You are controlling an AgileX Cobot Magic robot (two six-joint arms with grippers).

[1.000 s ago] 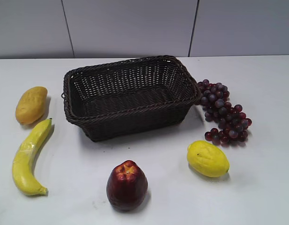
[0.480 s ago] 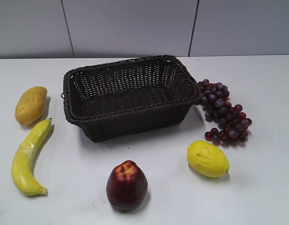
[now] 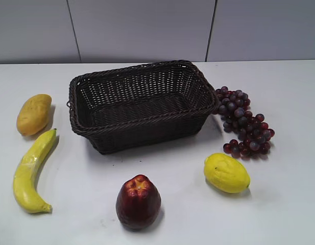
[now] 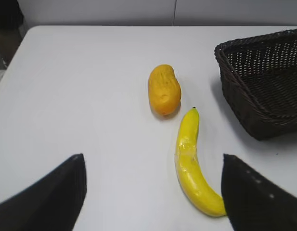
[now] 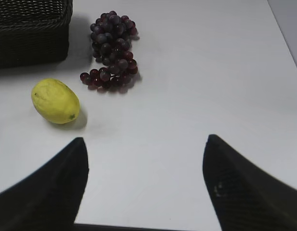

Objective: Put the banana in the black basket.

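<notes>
The banana [image 3: 30, 171] lies on the tabletop [image 3: 162, 178] left of the black basket [image 3: 142, 104]. Left gripper [image 4: 153, 192] and right gripper [image 5: 146, 183] both hover spread apart, empty.

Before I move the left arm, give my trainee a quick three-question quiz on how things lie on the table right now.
1. True or false: the banana already lies inside the black basket.
2. Multiple choice: what lies nearest the banana's stem end? A) the lemon B) the orange-yellow fruit C) the grapes
3. Fill in: in the wrist views, the left gripper and the right gripper are both ____ and hold nothing.

Key:
1. False. The banana lies on the table, left of the basket.
2. B.
3. Open.
</notes>
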